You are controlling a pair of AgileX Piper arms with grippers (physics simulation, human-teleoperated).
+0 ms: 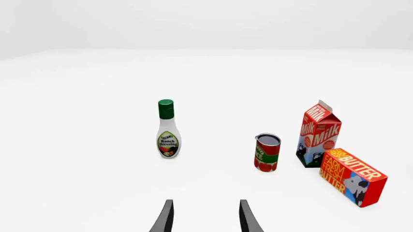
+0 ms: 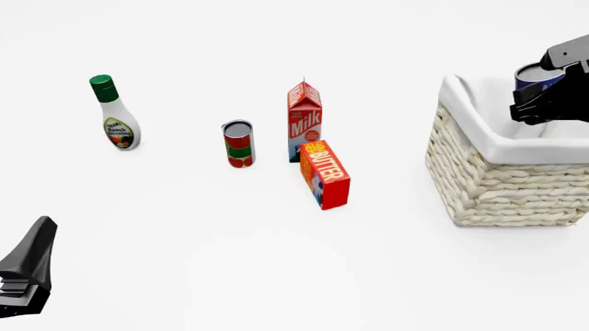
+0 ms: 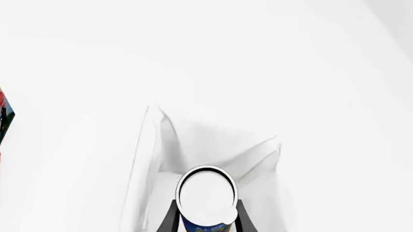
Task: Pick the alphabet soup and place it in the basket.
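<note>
The alphabet soup, a small can with a pale top and blue label, is held in my right gripper above the basket, over its right part. In the right wrist view the can's top sits between the two fingers, with the basket's white lining below it. The basket is cream wicker with a white cloth folded over its rim, at the table's right. My left gripper is open and empty, low at the near left, far from the basket.
A red-and-green can, a milk carton and a butter box stand mid-table. A ranch dressing bottle stands at the far left. They also show in the left wrist view: bottle, can, carton, butter.
</note>
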